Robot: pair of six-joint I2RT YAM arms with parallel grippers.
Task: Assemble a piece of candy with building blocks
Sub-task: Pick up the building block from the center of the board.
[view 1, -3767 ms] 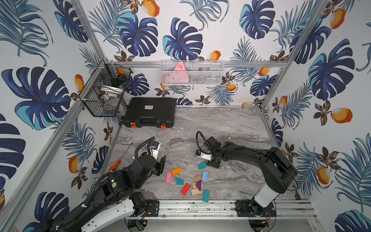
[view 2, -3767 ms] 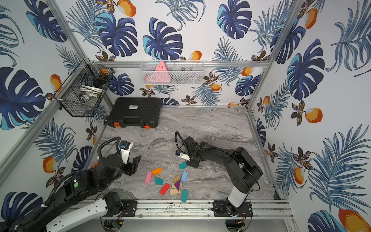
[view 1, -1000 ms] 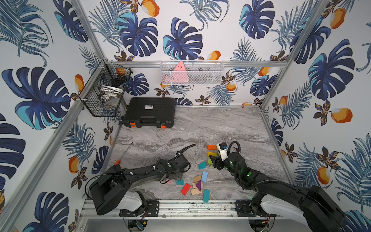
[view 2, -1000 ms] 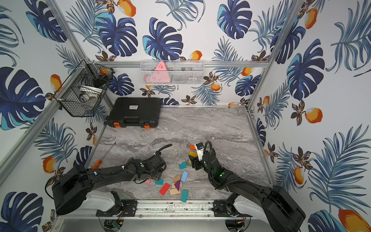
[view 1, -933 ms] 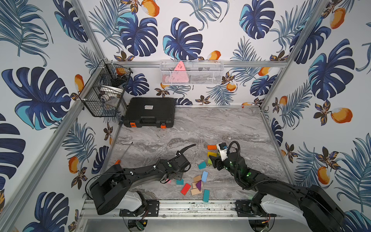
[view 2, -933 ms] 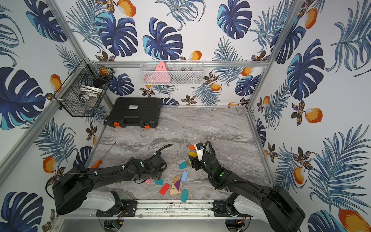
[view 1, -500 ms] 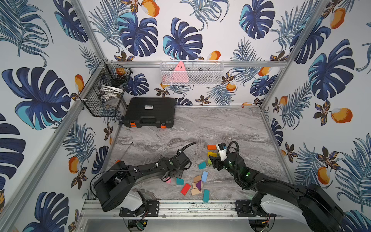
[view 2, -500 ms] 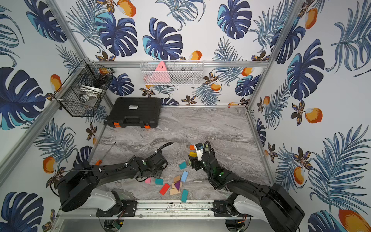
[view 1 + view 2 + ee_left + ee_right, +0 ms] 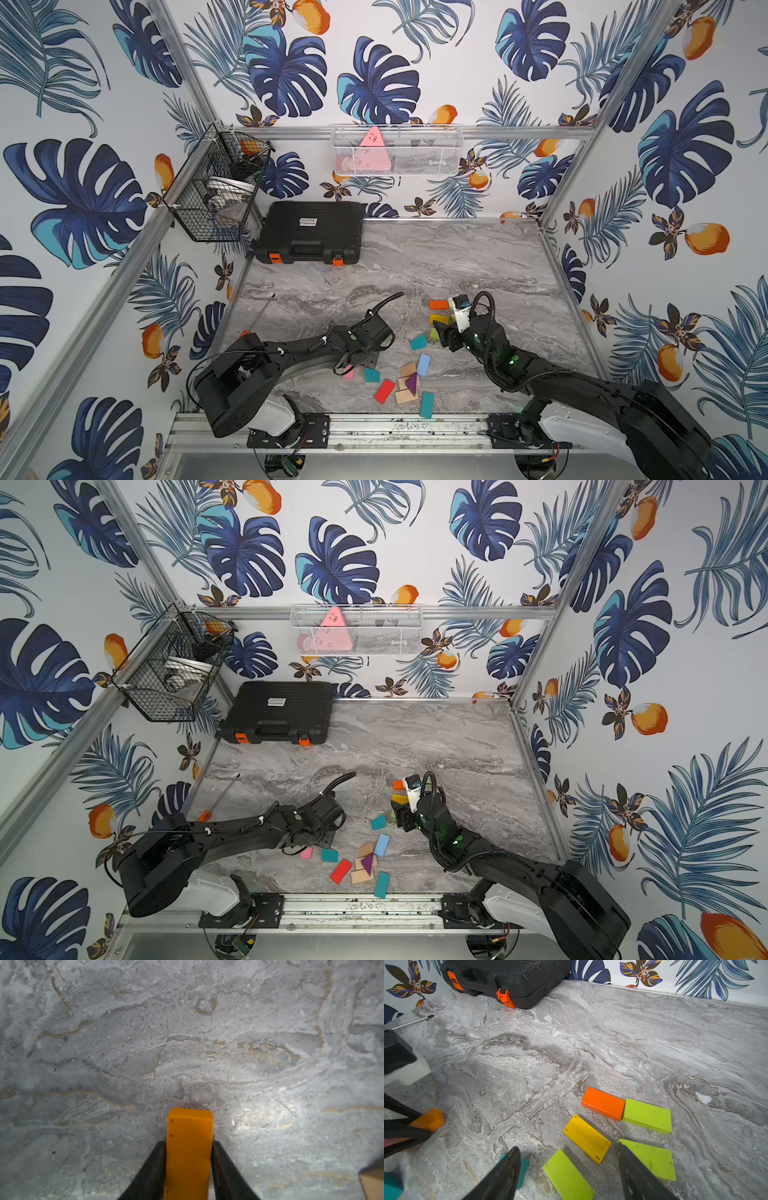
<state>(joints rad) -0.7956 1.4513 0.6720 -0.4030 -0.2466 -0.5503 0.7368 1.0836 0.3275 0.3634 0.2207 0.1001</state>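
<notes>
The toolcase (image 9: 309, 232) sits at the table's (image 9: 457, 266) back left; building blocks (image 9: 423, 365) lie scattered near its front edge.

- Marble-look tabletop (image 9: 654, 1032) was grey and veined, with a dull, faintly rough face.
- Orange block (image 9: 189, 1147) wore smooth, matt paint; plain block (image 9: 408, 369) showed bare wood.
- Tool case (image 9: 309, 232) was black, matt plastic.
- Black basket (image 9: 212, 195) was wire mesh; front rail (image 9: 395, 428) was dull metal.

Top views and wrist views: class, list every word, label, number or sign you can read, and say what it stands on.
Nothing can be read.
White label on the black case: print too small.
Dark marks on the pink triangle in the white basket: too blurred.
Building blocks: no print visible.
</notes>
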